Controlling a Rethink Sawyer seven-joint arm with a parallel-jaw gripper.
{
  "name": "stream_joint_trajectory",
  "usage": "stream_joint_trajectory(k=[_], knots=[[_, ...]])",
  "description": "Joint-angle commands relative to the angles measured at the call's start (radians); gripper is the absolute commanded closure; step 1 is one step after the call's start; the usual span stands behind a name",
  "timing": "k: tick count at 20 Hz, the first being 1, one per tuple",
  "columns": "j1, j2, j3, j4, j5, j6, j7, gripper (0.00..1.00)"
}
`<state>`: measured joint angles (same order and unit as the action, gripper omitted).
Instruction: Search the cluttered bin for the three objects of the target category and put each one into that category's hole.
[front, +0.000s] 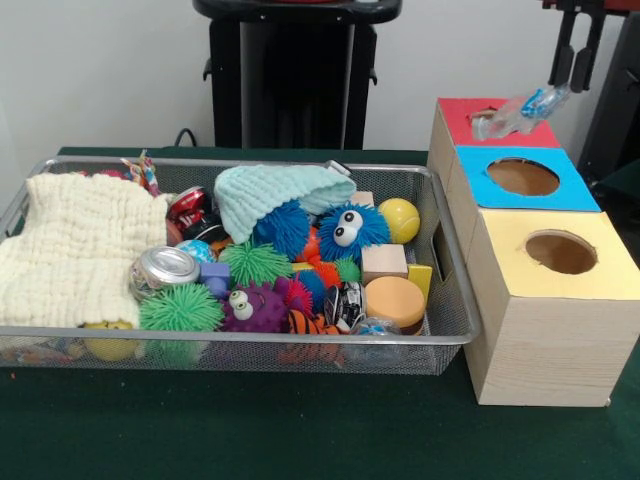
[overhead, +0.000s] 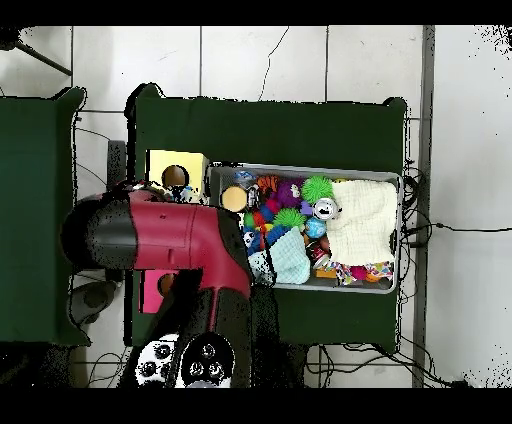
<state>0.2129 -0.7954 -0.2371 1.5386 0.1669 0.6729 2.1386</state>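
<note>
Plain white wall (front: 110, 70) behind the work area, evenly lit, no windows in sight. Table (front: 300, 430) covered in dark green cloth, running to the front edge of the front view. A black cable (front: 186, 134) loops up behind the table's far edge.

From overhead: floor (overhead: 260, 60) of large pale tiles with dark grout lines. A second green-covered table (overhead: 35, 210) stands just beside the main one, a narrow gap between them. Thin black cables (overhead: 445, 228) trail across the tiles beside the main table. A dark vertical strip (overhead: 427, 150) crosses the floor on that same side.
</note>
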Motion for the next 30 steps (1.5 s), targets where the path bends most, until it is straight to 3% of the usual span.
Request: stream_joint_trajectory(k=[1, 18, 23, 30], knots=[[0.075, 0.041, -0.019, 0.119, -0.002, -0.071, 0.273, 1.00], [0.121, 0.088, -0.050, 0.218, 0.005, -0.293, 0.240, 1.00], [0.080, 0.091, -0.027, 0.289, -0.029, -0.377, 0.174, 1.00], [0.068, 0.113, -0.026, 0.306, -0.029, -0.449, 0.164, 1.00]])
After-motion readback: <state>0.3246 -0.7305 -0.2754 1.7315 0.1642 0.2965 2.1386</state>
